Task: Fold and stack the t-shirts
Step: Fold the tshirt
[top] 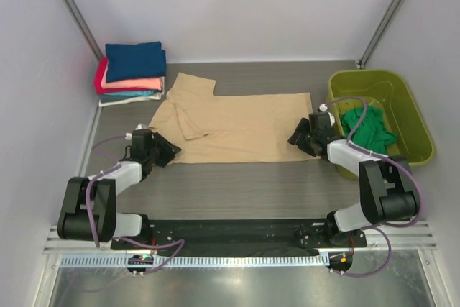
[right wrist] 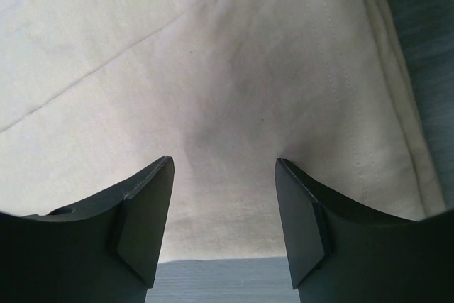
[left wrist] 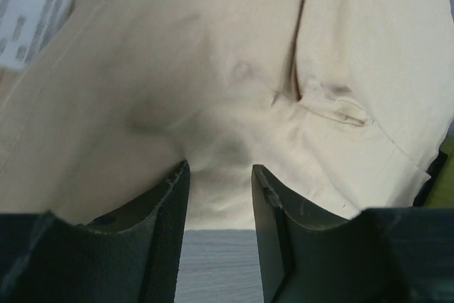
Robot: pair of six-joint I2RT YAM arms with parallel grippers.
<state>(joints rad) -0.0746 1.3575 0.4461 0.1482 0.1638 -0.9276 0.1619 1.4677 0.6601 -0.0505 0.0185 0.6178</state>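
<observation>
A tan beige t-shirt (top: 237,127) lies spread across the middle of the table, with one sleeve folded in at the left. My left gripper (top: 169,150) is at its near left edge and my right gripper (top: 300,138) at its near right corner. In the left wrist view the gripper (left wrist: 220,172) is open, its tips over the tan cloth (left wrist: 213,69) at the hem. In the right wrist view the gripper (right wrist: 223,162) is open over the tan cloth (right wrist: 213,69) near the hem. Neither holds cloth. An emerald green t-shirt (top: 366,129) lies crumpled in the tub.
A stack of folded shirts, navy (top: 135,60) on top with coral, red and teal below, sits at the back left. The lime-green tub (top: 410,116) stands at the right. A white label (left wrist: 28,19) shows on the tan shirt. Frame posts stand at the back corners.
</observation>
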